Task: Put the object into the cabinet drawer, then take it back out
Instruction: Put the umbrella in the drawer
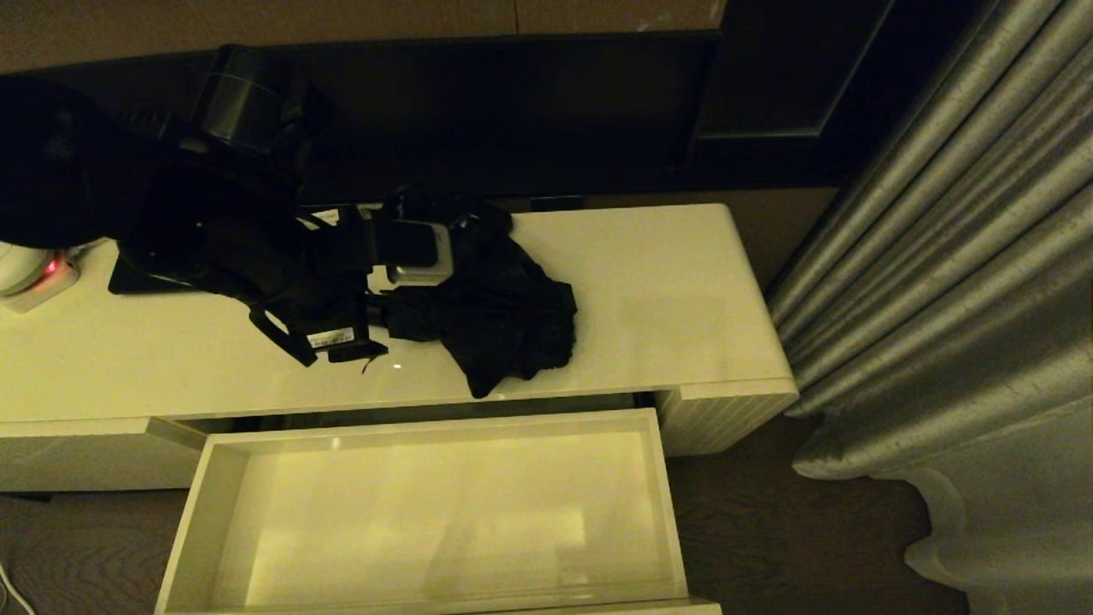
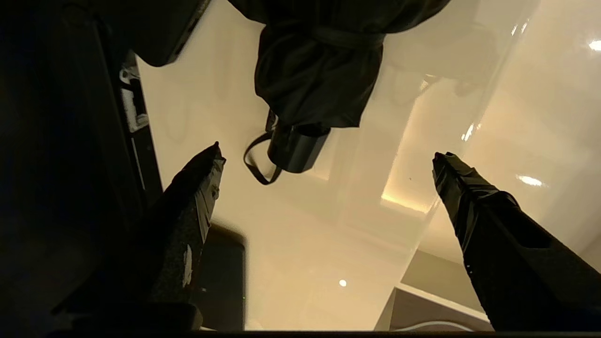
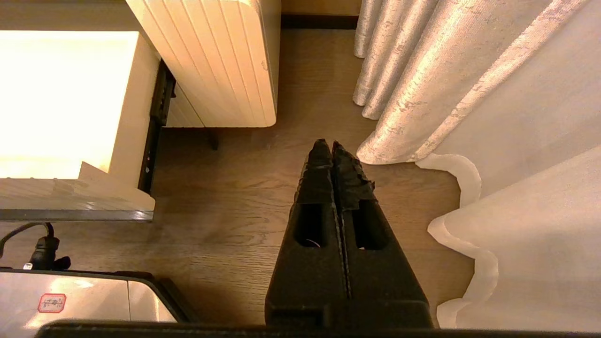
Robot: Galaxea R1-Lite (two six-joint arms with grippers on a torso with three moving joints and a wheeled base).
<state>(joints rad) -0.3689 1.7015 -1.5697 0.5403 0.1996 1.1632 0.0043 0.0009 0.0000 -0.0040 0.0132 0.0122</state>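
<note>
The object, a black folding umbrella, lies on the cream cabinet top with its fabric loosely bunched. In the left wrist view the umbrella shows its short handle and its thin strap loop pointing towards me. My left gripper is open and wide, just short of the handle, touching nothing. Below the top, the cabinet drawer is pulled out with a bare pale interior. My right gripper is shut and empty, low over the wooden floor beside the cabinet.
A flat black device lies at the back left of the top, near a small white unit with a red light. A dark panel stands behind the cabinet. Silver curtains hang close on the right.
</note>
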